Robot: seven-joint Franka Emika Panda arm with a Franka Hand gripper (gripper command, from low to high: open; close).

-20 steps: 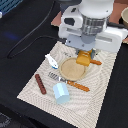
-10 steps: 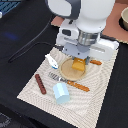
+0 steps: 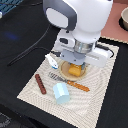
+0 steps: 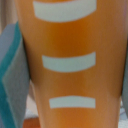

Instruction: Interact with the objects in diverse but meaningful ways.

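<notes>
Orange ridged block (image 4: 70, 60) fills my wrist view, held between the jaws, so I'd descend slowly, centred over its shallow dish (image 3: 64, 73).

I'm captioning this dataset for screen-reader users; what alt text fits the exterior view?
A white robot arm reaches down onto a ridged orange-yellow block in a shallow dish on a beige placemat. Nearby lie a dark-brown stick, a light blue faceted cup, an orange-handled fork and a small white piece.
</notes>
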